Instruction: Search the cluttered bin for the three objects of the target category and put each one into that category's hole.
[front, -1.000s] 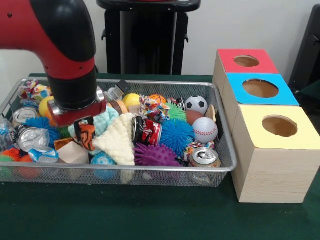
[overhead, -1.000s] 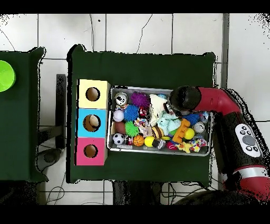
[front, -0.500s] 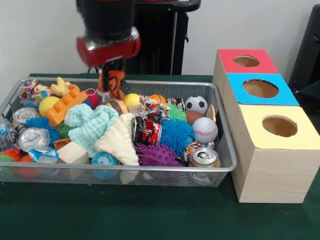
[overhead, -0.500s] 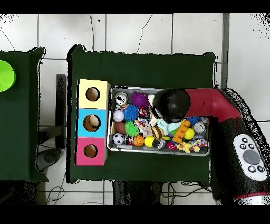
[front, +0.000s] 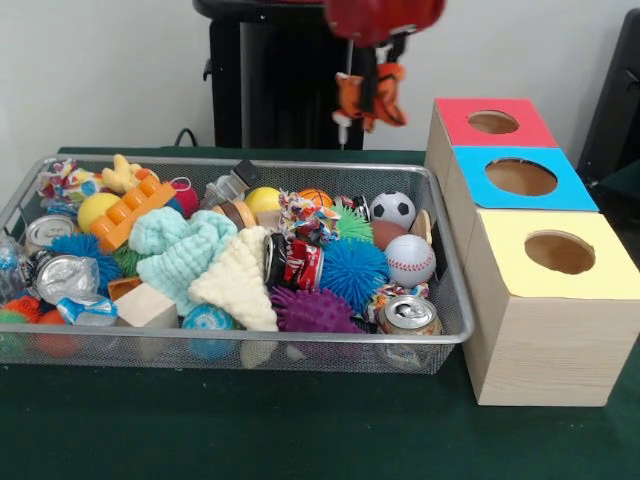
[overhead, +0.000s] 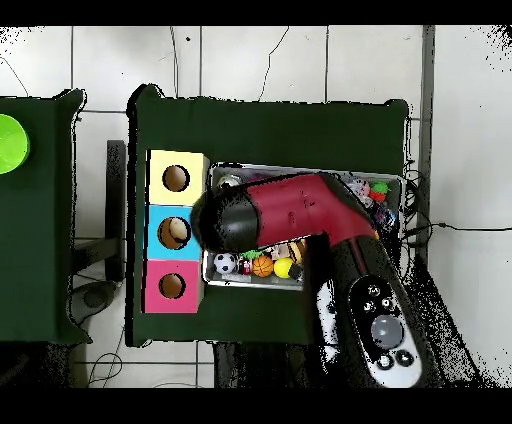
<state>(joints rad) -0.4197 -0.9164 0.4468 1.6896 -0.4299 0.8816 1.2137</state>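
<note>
While the gripper (front: 372, 62) is clamped on a dangling orange striped plush toy (front: 368, 97), high above the wire bin (front: 440, 240) near the red box (front: 492, 122), loose swing could snag a hole rim.

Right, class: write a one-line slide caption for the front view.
Robot hand carries an orange striped plush toy above the cluttered wire bin, toward the three-hole box.
</note>
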